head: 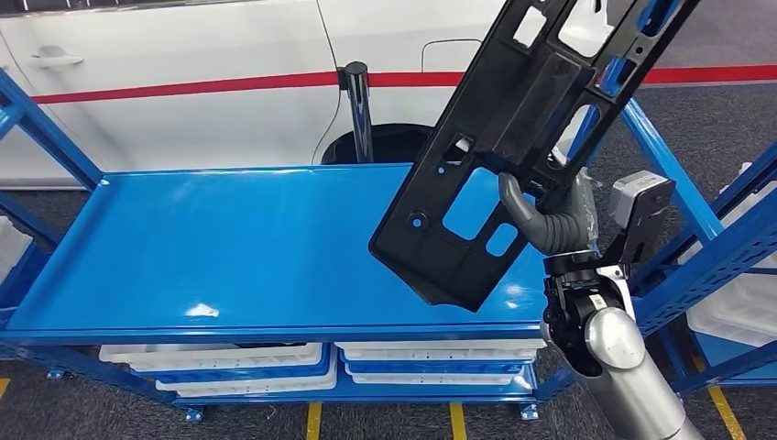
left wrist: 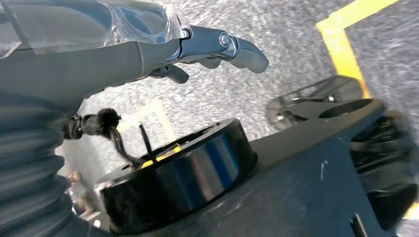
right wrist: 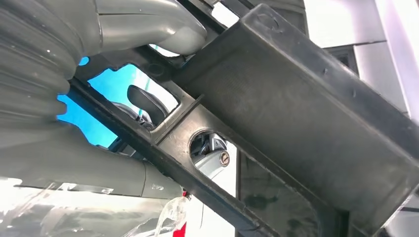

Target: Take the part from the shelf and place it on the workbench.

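Observation:
A long black plastic part (head: 513, 137) with several cut-out openings hangs tilted above the right end of the blue shelf top (head: 238, 247). My right hand (head: 550, 215) grips it near its middle, thumb hooked through one opening. In the right wrist view the part (right wrist: 296, 113) crosses the picture, with my thumb (right wrist: 163, 29) pressed on it and a dark fingertip (right wrist: 146, 101) showing through a hole. My left hand (left wrist: 207, 49) hangs over the grey floor, fingers loosely extended and holding nothing.
A white car with a red barrier belt in front of it stands behind the shelf. White bins (head: 229, 362) sit on the lower shelf level. Blue rack posts (head: 669, 156) rise close to my right arm. Another blue rack with white bins (head: 742, 293) is at the right.

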You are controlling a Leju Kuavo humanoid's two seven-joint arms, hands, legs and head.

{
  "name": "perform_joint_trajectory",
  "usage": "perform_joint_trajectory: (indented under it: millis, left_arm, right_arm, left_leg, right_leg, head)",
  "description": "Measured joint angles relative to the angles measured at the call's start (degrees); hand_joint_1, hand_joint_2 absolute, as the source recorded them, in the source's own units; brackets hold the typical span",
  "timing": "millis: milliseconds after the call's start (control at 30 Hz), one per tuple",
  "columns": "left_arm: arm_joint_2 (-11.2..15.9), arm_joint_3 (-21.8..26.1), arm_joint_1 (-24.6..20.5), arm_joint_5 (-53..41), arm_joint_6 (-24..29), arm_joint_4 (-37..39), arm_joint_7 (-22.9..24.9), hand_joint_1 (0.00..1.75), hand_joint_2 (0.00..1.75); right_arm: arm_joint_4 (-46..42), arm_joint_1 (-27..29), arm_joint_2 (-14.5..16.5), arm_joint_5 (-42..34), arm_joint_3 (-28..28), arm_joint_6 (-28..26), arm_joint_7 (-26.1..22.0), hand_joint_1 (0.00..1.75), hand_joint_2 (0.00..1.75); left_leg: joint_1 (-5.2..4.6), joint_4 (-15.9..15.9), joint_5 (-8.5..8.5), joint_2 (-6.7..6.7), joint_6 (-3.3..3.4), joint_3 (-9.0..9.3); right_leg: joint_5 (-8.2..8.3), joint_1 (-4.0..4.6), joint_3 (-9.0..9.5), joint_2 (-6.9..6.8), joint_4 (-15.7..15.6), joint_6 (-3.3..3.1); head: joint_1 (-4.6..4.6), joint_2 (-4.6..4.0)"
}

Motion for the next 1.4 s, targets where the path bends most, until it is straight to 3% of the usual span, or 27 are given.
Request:
perform_joint_trajectory:
  millis: [67, 100, 200, 233, 300, 367, 400, 433, 467, 500, 567, 633, 733, 800, 867, 900, 933, 967, 1000, 1100, 1167, 1233, 1300, 1367, 1400]
  left_arm:
    - [0.00, 0.15, 0.51, -0.07, 0.01, 0.01, 0.37, 0.00, 1.75]
    - [0.00, 0.21, 0.69, -0.10, 0.01, 0.01, 0.48, 0.00, 1.75]
    - [-0.02, 0.73, 0.79, -0.10, 0.01, 0.01, 0.81, 0.00, 1.75]
    - [-0.03, 0.91, 0.77, -0.09, 0.00, 0.02, 0.92, 0.00, 1.75]
    - [-0.07, 1.09, 0.71, -0.10, -0.01, 0.02, 1.08, 0.00, 1.75]
    - [-0.06, 1.21, 0.64, -0.11, -0.28, 0.02, 1.20, 0.00, 1.75]
    - [-0.05, 1.29, 0.61, -0.11, -0.54, 0.02, 1.26, 0.00, 1.75]
    - [-0.04, 1.38, 0.57, -0.11, -0.79, 0.02, 1.28, 0.00, 1.75]
    - [-0.03, 1.45, 0.52, -0.11, -0.97, 0.02, 1.29, 0.00, 1.75]
    - [-0.02, 1.50, 0.47, -0.13, -1.04, 0.02, 1.30, 0.00, 1.75]
    - [-0.02, 1.52, 0.39, -0.19, -1.04, 0.02, 1.31, 0.00, 1.75]
    - [-0.02, 1.53, 0.36, -0.25, -1.04, 0.02, 1.28, 0.00, 1.75]
    - [0.04, 1.53, 0.34, -0.29, -1.04, 0.02, 1.22, 0.00, 1.75]
    - [0.10, 1.54, 0.17, -0.30, -1.27, 0.02, 1.15, 0.00, 1.75]
    - [0.14, 1.55, -0.19, -0.31, -2.52, 0.02, 1.09, 0.00, 1.75]
    - [0.18, 1.56, -0.36, -0.31, -3.34, 0.02, 1.08, 0.00, 1.75]
    - [0.21, 1.57, -0.46, -0.31, -3.97, 0.02, 1.15, 0.00, 1.75]
    - [0.23, 1.57, -0.45, -0.32, -4.29, 0.02, 1.25, 0.00, 1.75]
    - [0.24, 1.57, -0.33, -0.34, -4.39, 0.02, 1.41, 0.00, 1.75]
    - [0.26, 1.55, 0.42, -0.38, -4.38, 0.02, 1.94, 0.00, 1.75]
    - [0.27, 1.55, 0.83, -0.39, -4.42, 0.02, 2.04, 0.00, 1.75]
    - [0.22, 1.55, 0.90, -0.39, -4.45, 0.02, 2.03, 0.00, 1.75]
    - [0.16, 1.55, 0.79, -0.39, -4.37, 0.02, 2.04, 0.00, 1.75]
    - [0.15, 1.56, 0.73, -0.38, -4.26, 0.02, 2.04, 0.00, 1.75]
    - [0.15, 1.57, 0.70, -0.38, -4.23, 0.02, 2.04, 0.00, 1.75]
  right_arm:
    - [-0.37, 0.04, 0.07, 0.98, 0.00, -0.35, 0.20, 1.75, 1.75]
    - [-0.58, 0.07, 0.10, 1.47, 0.00, -0.55, 0.27, 1.75, 1.75]
    - [-0.85, 0.36, 0.13, 2.97, 0.00, -0.94, 0.46, 1.75, 1.75]
    - [-0.88, 0.46, 0.14, 3.38, 0.00, -0.98, 0.56, 1.75, 1.75]
    - [-1.04, 0.59, 0.14, 4.19, 0.00, -1.00, 0.78, 1.75, 1.75]
    - [-1.22, 0.83, 0.14, 5.01, 0.00, -0.98, 1.20, 1.75, 1.75]
    - [-1.27, 1.04, 0.14, 5.45, 0.01, -0.96, 1.51, 1.75, 1.75]
    - [-1.28, 1.25, 0.14, 5.90, 0.03, -0.90, 1.85, 1.75, 1.75]
    - [-1.28, 1.42, 0.14, 6.33, 0.05, -0.82, 2.20, 1.75, 1.75]
    - [-1.30, 1.51, 0.14, 6.72, 0.07, -0.72, 2.47, 1.75, 1.75]
    - [-1.48, 1.50, 0.15, 7.26, 0.09, -0.55, 2.82, 1.75, 1.75]
    - [-1.82, 1.44, 0.17, 7.78, 0.09, -0.42, 3.07, 1.75, 1.75]
    - [-2.11, 1.43, 0.19, 8.37, 0.09, -0.32, 3.56, 1.75, 1.75]
    - [-2.22, 1.40, 0.21, 8.57, 0.09, -0.25, 3.77, 1.75, 1.75]
    - [-2.30, 1.40, 0.25, 8.76, 0.09, -0.16, 4.04, 1.75, 1.75]
    - [-2.31, 1.42, 0.25, 8.86, 0.09, -0.11, 4.20, 1.75, 1.75]
    - [-2.30, 1.46, 0.25, 8.93, 0.09, -0.08, 4.32, 1.75, 1.75]
    - [-2.30, 1.49, 0.26, 8.86, 0.10, -0.05, 4.39, 1.75, 1.75]
    - [-2.30, 1.53, 0.28, 8.67, 0.10, -0.08, 4.38, 1.75, 1.75]
    - [-2.32, 1.53, 0.37, 7.60, 0.06, -0.28, 3.84, 1.75, 1.75]
    - [-2.32, 1.53, 0.38, 7.23, -0.02, -0.36, 3.53, 1.75, 1.75]
    - [-2.31, 1.54, 0.38, 7.07, -0.04, -0.36, 3.49, 1.75, 1.75]
    - [-2.29, 1.54, 0.38, 6.85, -0.05, -0.30, 3.45, 1.75, 1.75]
    - [-2.29, 1.62, 0.38, 6.64, -0.05, -0.23, 3.35, 1.75, 1.75]
    - [-2.29, 1.75, 0.38, 6.50, -0.04, -0.24, 3.20, 1.75, 1.75]
  left_leg:
    - [-0.05, -9.25, 3.98, -0.13, 0.35, 4.54]
    - [-0.10, -12.01, 5.02, -0.18, 0.49, 5.72]
    - [-0.13, -13.90, 5.58, -0.20, 0.83, 6.01]
    - [-0.06, -14.13, 5.77, -0.17, 1.13, 5.91]
    - [0.09, -14.52, 6.35, -0.09, 2.00, 5.51]
    - [-0.03, -14.53, 6.91, -0.03, 2.63, 4.85]
    - [-0.09, -14.52, 7.19, -0.02, 2.79, 4.51]
    - [-0.12, -14.51, 7.48, -0.01, 2.83, 4.18]
    - [-0.14, -14.51, 7.77, -0.02, 2.79, 3.88]
    - [-0.13, -14.51, 8.02, -0.04, 2.69, 3.64]
    - [-0.16, -14.50, 8.47, -0.07, 2.35, 3.35]
    - [-0.25, -14.57, 9.11, -0.07, 1.78, 3.17]
    - [-0.38, -14.43, 9.36, -0.03, 0.80, 2.59]
    - [-0.42, -10.27, 5.67, 0.01, 0.21, 0.76]
    - [-0.31, -0.72, -0.40, 0.05, -0.26, -2.23]
    - [-0.27, 3.87, -2.52, 0.07, -0.40, -3.33]
    - [-0.25, 6.61, -3.40, 0.06, -0.44, -3.55]
    - [-0.26, 6.82, -3.03, 0.06, -0.36, -2.69]
    - [-0.27, 4.24, -1.61, 0.05, -0.16, -0.65]
    - [-0.53, -10.31, 3.28, -0.42, 0.94, 7.67]
    - [-0.75, -14.36, 4.08, -0.64, 1.35, 9.43]
    - [-0.64, -14.95, 4.55, -0.40, 1.64, 8.94]
    - [-0.32, -15.55, 5.23, 0.03, 2.35, 8.17]
    - [-0.24, -15.66, 5.92, 0.51, 3.05, 7.07]
    - [-0.31, -15.56, 6.29, 0.76, 3.23, 6.47]
  right_leg:
    - [0.11, 0.11, -0.19, 0.15, 0.07, 0.23]
    - [0.24, 0.21, -0.43, 0.20, 0.14, 0.45]
    - [0.54, 0.36, -1.26, 0.17, 0.48, 1.28]
    - [-0.20, 0.33, -1.68, 0.15, 1.22, 1.55]
    - [-4.32, 0.24, -3.90, 0.19, 6.73, 2.09]
    - [-9.66, 0.21, -7.43, 0.21, 16.35, 2.49]
    - [-11.23, 0.20, -8.67, 0.21, 20.16, 2.56]
    - [-11.51, 0.20, -8.76, 0.22, 21.52, 2.53]
    - [-10.58, 0.21, -7.51, 0.21, 20.13, 2.42]
    - [-8.93, 0.21, -5.21, 0.21, 16.61, 2.27]
    - [-5.41, 0.33, 1.05, 0.17, 6.61, 1.84]
    - [-3.84, 0.57, 4.66, 0.21, 0.48, 1.44]
    - [-3.05, 0.34, 4.61, 0.41, -0.82, 0.83]
    - [-2.37, -0.10, 3.84, 0.48, -1.20, 0.22]
    - [-1.58, -0.10, 2.61, 0.59, -1.11, -0.14]
    - [-1.22, -0.08, 2.01, 0.68, -0.99, -0.16]
    - [-0.90, -0.04, 1.49, 0.83, -0.87, -0.16]
    - [-0.58, 0.01, 1.04, 0.99, -0.77, -0.12]
    - [-0.29, 0.07, 0.70, 1.19, -0.71, -0.05]
    - [0.57, 0.32, 0.00, 1.71, -0.69, 0.37]
    - [1.32, 0.39, -0.64, 1.79, -0.65, 0.79]
    - [1.56, 0.40, -1.38, 1.79, -0.36, 1.31]
    - [-1.59, 0.43, -3.26, 1.52, 3.05, 1.97]
    - [-7.46, 0.29, -6.63, 1.16, 11.64, 2.58]
    - [-9.63, 0.24, -8.13, 1.07, 16.44, 2.80]
  head:
    - [-0.01, 0.00]
    - [0.00, 0.00]
    - [0.01, 0.00]
    - [0.02, 0.00]
    - [0.03, -0.01]
    - [0.04, -0.01]
    - [0.05, -0.01]
    - [0.05, -0.01]
    - [0.05, -0.01]
    - [0.05, -0.01]
    - [0.05, 0.00]
    - [0.05, 0.00]
    - [0.03, 0.00]
    - [0.01, 0.00]
    - [0.00, -0.01]
    - [0.00, -0.01]
    - [0.00, -0.01]
    - [0.00, -0.01]
    - [0.00, -0.01]
    - [0.00, 0.00]
    - [0.01, 0.00]
    - [0.01, 0.00]
    - [0.08, 0.00]
    - [0.16, 0.00]
    - [0.15, 0.00]
